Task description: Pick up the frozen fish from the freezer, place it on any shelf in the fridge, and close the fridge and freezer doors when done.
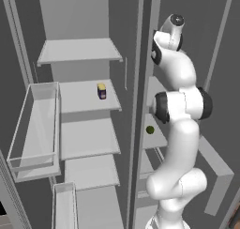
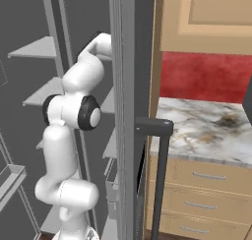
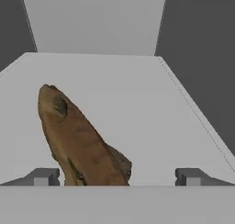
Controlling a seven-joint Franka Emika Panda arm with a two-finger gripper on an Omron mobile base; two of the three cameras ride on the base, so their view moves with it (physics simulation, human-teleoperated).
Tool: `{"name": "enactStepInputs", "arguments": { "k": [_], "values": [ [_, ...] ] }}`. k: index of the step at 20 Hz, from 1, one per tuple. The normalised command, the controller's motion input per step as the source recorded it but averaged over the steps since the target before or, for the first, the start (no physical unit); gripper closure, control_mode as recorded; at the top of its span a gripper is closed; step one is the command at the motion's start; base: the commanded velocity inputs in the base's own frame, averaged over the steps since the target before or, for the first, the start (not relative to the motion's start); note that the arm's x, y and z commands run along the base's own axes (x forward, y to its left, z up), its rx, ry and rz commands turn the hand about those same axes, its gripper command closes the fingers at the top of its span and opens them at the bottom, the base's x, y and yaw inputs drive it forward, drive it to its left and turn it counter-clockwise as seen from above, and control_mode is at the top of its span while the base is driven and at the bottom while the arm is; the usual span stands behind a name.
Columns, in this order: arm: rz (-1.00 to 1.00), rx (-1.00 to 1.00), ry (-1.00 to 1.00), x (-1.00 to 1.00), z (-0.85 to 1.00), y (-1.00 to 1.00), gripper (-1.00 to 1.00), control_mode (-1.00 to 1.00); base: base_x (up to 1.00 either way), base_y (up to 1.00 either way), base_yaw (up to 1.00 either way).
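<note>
Brown and slim, the frozen fish (image 3: 78,138) lay on a pale grey freezer shelf (image 3: 137,108), slanting between the two fingertips (image 3: 43,176) and nearer the left one in the hand view. The gripper (image 3: 117,177) stood wide apart, holding nothing. In the left base view the arm (image 1: 180,125) reached into the narrower compartment, while a can (image 1: 101,91) stood on a fridge shelf (image 1: 86,97) and a green ball (image 1: 150,129) sat lower in the freezer.

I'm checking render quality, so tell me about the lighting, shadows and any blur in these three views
Hand view: the frozen fish is sharp, evenly lit, with no cast shadow on its pale shelf. Left base view: flat, glare-free light; the can looks soft and small. Right base view: the marble counter looks slightly blurred.
</note>
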Motion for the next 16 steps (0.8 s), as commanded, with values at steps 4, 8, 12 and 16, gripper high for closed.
{"name": "enactStepInputs", "arguments": {
  "k": [4, 8, 12, 16],
  "values": [
    [0.0, 0.0, 0.0, 0.5, -0.08, -0.37, 1.0, -1.0, 0.0, 0.0, 0.0],
    [0.0, 0.0, 0.0, 0.28, -0.11, -0.35, 1.0, -1.0, 0.0, 0.0, 0.0],
    [0.0, 0.0, 0.01, 0.03, 0.0, -0.04, 1.0, -1.0, 0.0, 0.0, 0.0],
    [0.0, 0.0, -0.03, -0.74, -0.02, -0.08, 1.0, -1.0, 0.0, 0.0, 0.0]
  ]
}}
